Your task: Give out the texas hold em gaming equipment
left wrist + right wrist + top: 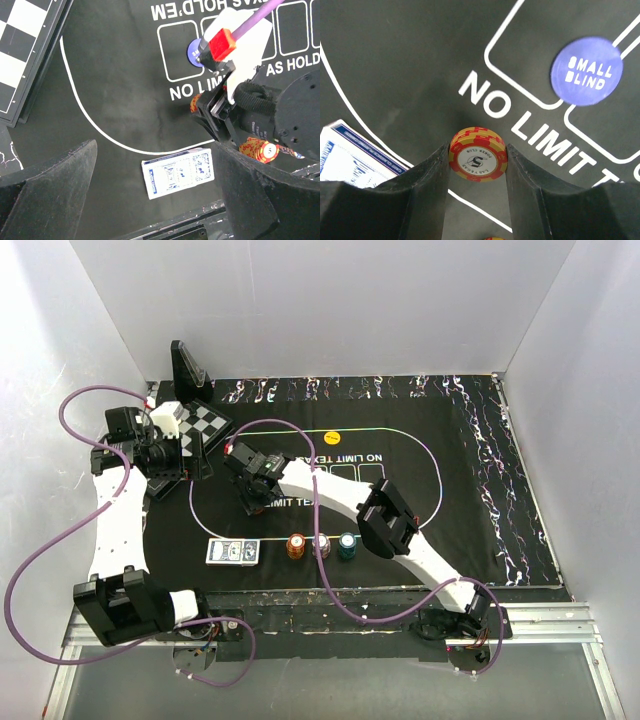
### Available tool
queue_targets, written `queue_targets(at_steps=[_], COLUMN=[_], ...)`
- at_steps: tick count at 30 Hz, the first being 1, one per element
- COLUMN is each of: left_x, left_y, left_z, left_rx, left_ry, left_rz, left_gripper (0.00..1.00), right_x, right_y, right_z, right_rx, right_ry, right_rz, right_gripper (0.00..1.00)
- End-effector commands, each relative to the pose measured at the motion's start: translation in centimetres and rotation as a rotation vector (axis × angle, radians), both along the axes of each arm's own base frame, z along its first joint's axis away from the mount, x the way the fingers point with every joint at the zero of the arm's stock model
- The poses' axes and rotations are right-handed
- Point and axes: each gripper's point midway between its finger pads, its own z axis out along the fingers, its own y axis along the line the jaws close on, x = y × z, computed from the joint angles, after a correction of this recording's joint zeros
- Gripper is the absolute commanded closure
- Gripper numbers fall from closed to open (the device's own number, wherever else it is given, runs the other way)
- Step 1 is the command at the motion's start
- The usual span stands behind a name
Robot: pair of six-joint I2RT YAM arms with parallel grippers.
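Short stack of orange poker chips (478, 156) is clamped by its sides between the fingers of the right gripper (478, 149), over the black mat (420, 60) and near the blue "SMALL BLIND" disc (586, 71); it may be slightly lifted, hard to tell. The card deck (177, 172) lies flat below the left gripper (155, 150), whose jaws stand wide apart and empty.

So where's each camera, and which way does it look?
Top external: high behind the robot, overlooking the black printed mat; the white left arm and right arm both show.
Left wrist: on the left arm, facing down at the mat; its wide-open black jaws frame the bottom, right arm at right.
Right wrist: on the right arm, facing down; its jaws pinch a stack of red-and-yellow round poker chips.
Shared: both wrist views see the blue-and-white card deck and the round blue "SMALL BLIND" disc.
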Motion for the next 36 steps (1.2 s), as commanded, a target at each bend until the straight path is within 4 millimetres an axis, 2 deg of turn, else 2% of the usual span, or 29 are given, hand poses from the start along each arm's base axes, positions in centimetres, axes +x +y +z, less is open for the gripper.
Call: queue_targets(at_steps=[1, 6, 12, 18, 28, 36], left_x=[0.4, 0.4, 0.4, 0.2, 0.1, -0.2], left_y=[-0.1, 0.0, -0.1, -0.1, -0.2, -0.2], left_z=[1.0, 0.6, 0.4, 0.0, 0.1, 0.1], left_rx=[-0.005, -0.005, -0.011, -0.016, -0.017, -0.014], left_ry=[-0.038, -0.028, -0.024, -0.013, -0.015, -0.013], left_rz=[-0.019, -0.021, -0.024, -0.027, -0.031, -0.028], left_gripper=[0.0, 0.0, 0.0, 0.0, 0.0, 0.0], right_x=[2.3, 3.2, 4.3, 5.2, 4.2, 4.0], right_y=[2.3, 2.3, 1.3, 0.8, 0.3, 0.7], right_z=[2.0, 1.0, -0.3, -0.7, -1.5, 0.3], right_rx=[0.1, 0.099, 0.07, 0.062, 0.049, 0.08], right_ry=[-0.063, -0.055, -0.057, -0.063, -0.02, -0.029], right_rz=[-0.005, -0.015, -0.04, -0.054, -0.049, -0.032], right_gripper=[0.99, 0.99, 0.99, 0.98, 0.58, 0.28])
